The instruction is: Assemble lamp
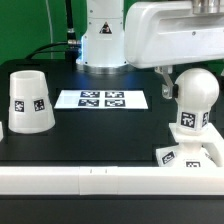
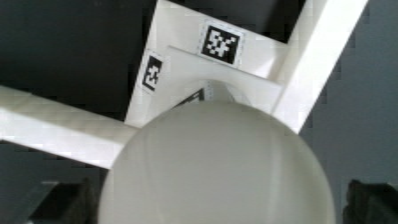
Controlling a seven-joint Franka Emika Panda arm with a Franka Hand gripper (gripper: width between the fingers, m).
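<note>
Bench (image 1: 100,130): black; shade (image 1: 30,101) at 9 o'clock, exterior view.
Bulb (image 1: 195,95): upright on base (image 1: 190,155).
Tool (image 2: 210,200): fingers apart, straddling bulb.

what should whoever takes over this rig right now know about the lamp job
Gripper: at the bulb, with a finger on either side of its round head. Whether it is clamped cannot be told.
Bulb: upright on the base, at the exterior view's right. How well it sits in the socket is not visible.
Shade: stands alone on the table, wide end down, at the exterior view's left, past the marker board.
Done: bulb on base.
Left: probably confirm the bulb's seating, then put the shade over it.
</note>
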